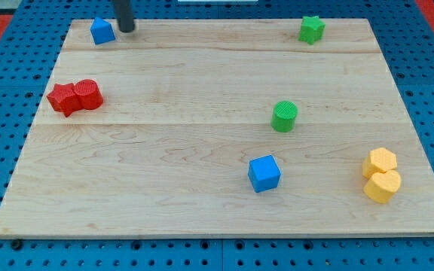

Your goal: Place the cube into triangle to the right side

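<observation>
We see a pale wooden table (202, 218) resting on a blue pegboard, and we place everything else from the blue cube (264, 173), which sits low and a little to the view's right of the table's middle. Well apart from it, toward the view's right edge, two yellow blocks (381, 175) touch, one above the other. Far to the view's left and higher, two red blocks (74, 96) press together. Just above the cube stands a green cylinder (283, 116), and far above, near the top edge, a green star-like block (311, 28). In the far top left corner lies a small blue triangular block (102, 31), with our tip (126, 28) just beside its right side, likely marking the cube's destination. We carry no pincer, only this rod, so nothing is held.
</observation>
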`<state>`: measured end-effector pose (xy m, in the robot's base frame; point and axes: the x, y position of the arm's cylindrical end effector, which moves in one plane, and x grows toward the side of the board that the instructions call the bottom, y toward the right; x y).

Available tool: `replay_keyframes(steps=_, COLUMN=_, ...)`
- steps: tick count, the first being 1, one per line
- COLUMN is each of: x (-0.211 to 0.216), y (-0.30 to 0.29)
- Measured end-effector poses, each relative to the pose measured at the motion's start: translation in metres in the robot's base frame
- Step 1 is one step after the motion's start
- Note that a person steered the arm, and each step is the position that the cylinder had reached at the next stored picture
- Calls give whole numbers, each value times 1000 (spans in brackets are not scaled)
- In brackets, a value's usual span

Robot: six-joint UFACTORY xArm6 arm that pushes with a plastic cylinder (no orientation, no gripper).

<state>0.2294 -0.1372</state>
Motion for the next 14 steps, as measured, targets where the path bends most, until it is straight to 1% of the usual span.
replay_keyframes(steps=1, x=93, y=73)
replay_keyframes(steps=2, x=179, y=103)
replay_keyframes(steps=3, x=233, y=171)
replay_keyframes(steps=4, x=280, y=266)
replay_keyframes(steps=5, x=315, y=323)
replay_keyframes(steps=6, x=320, y=259)
replay_keyframes(steps=7, x=306, y=198)
replay_keyframes(steps=8, x=326, y=194)
replay_keyframes(steps=9, x=332, y=192)
replay_keyframes(steps=10, x=291, y=142)
replay_keyframes(steps=11, x=240, y=109)
replay_keyframes(steps=12, x=253, y=99)
replay_keyframes(steps=13, x=317, y=116)
replay_keyframes(steps=14, x=344, y=89)
